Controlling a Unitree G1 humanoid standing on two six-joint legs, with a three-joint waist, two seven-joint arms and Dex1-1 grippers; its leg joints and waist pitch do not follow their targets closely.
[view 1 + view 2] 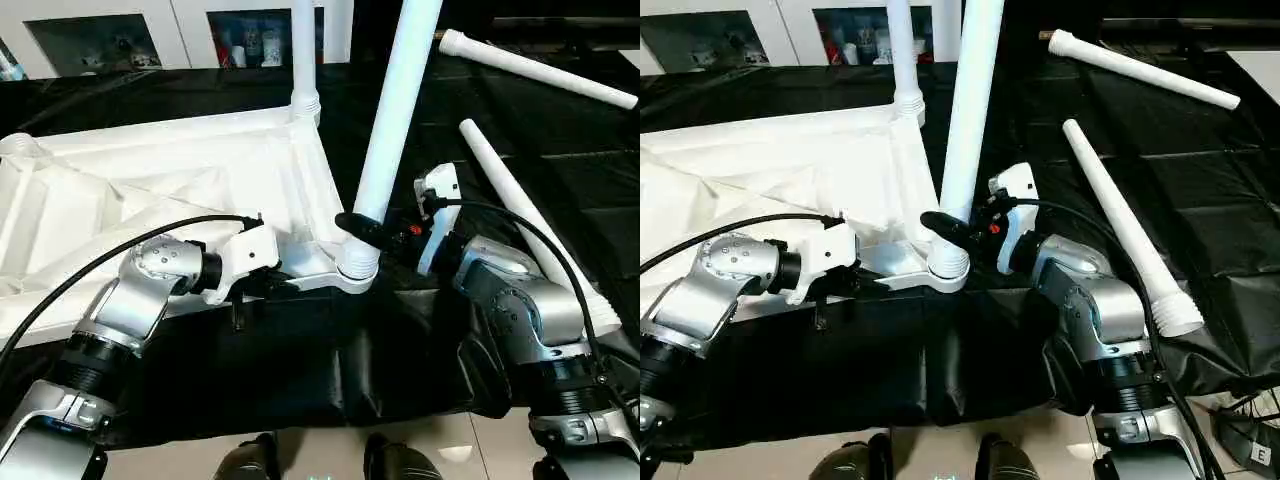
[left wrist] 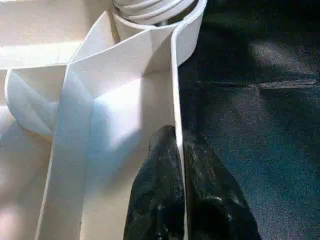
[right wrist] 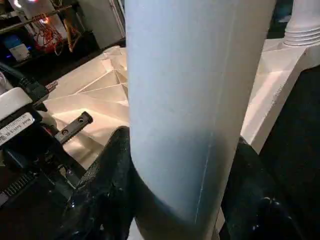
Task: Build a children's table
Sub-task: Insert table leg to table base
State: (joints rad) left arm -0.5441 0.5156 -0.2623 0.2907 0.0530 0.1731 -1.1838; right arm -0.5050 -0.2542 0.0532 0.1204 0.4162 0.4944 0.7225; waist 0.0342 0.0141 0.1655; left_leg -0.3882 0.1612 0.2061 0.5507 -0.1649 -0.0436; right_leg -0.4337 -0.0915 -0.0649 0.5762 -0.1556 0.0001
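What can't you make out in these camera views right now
- Tops of the two standing legs and: cut off by the head views' upper edge.
- Tabletop near-left corner: beyond the left edge.
- Near leg's seating depth in the corner socket: hidden by the socket's rim.
- Shelf items behind: too small.

Both forearms [image 1: 150, 285] are chunky brushed silver with black joint rings, white wrist housings [image 1: 440, 215], looping black cables [image 1: 540, 245], black gripper fingers [image 2: 165, 200].

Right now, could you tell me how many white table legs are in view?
4: far-corner leg standing in its socket; near-corner leg between the right gripper fingers; two loose on the black cloth, nearer leg and farther leg.
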